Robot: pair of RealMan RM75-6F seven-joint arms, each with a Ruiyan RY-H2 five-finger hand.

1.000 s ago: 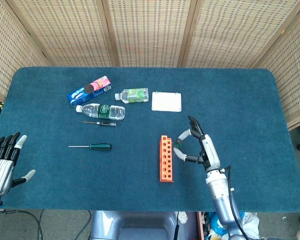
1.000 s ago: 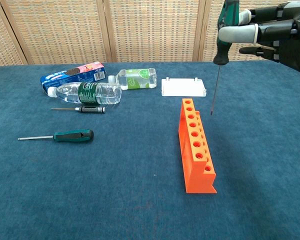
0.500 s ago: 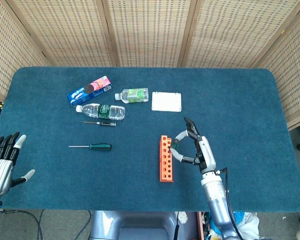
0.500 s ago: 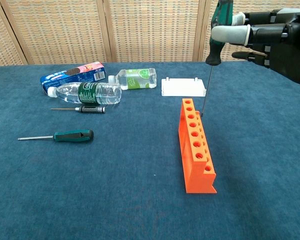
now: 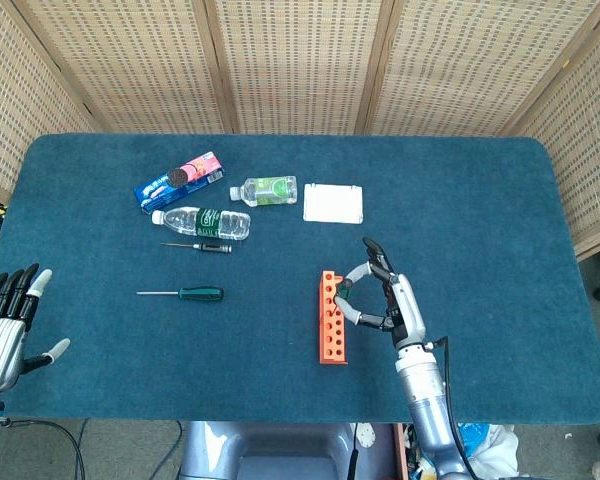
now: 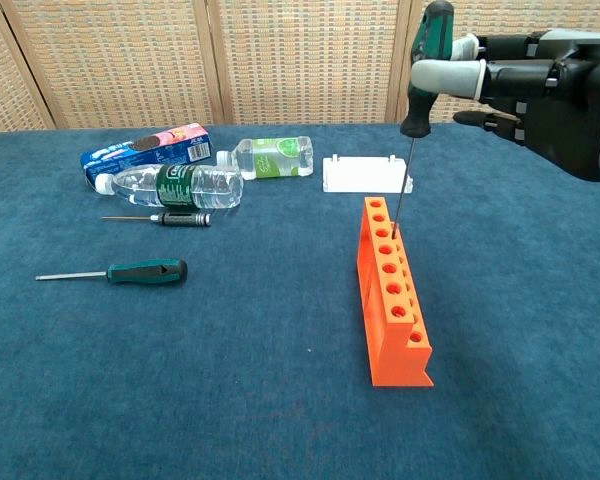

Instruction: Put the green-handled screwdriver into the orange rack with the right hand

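Observation:
My right hand (image 6: 540,85) (image 5: 385,298) pinches a green-handled screwdriver (image 6: 420,65) upright, handle up, shaft pointing down. The shaft tip stands at the right rear edge of the orange rack (image 6: 390,292) (image 5: 331,316), close to its far holes; whether it is inside a hole I cannot tell. In the head view the hand hovers just right of the rack. A second green-handled screwdriver (image 6: 115,272) (image 5: 182,293) lies flat on the blue table at the left. My left hand (image 5: 5,330) is held open above the table's left front edge.
A small black-handled screwdriver (image 6: 160,218), a water bottle (image 6: 170,187), a second smaller bottle (image 6: 272,157), a cookie box (image 6: 145,147) and a white box (image 6: 366,173) lie toward the back left and middle. Wicker screens stand behind the table.
My right hand has moved left and slightly down with the screwdriver, bringing the shaft tip from beside the rack to its far end. The left hand has stayed put.

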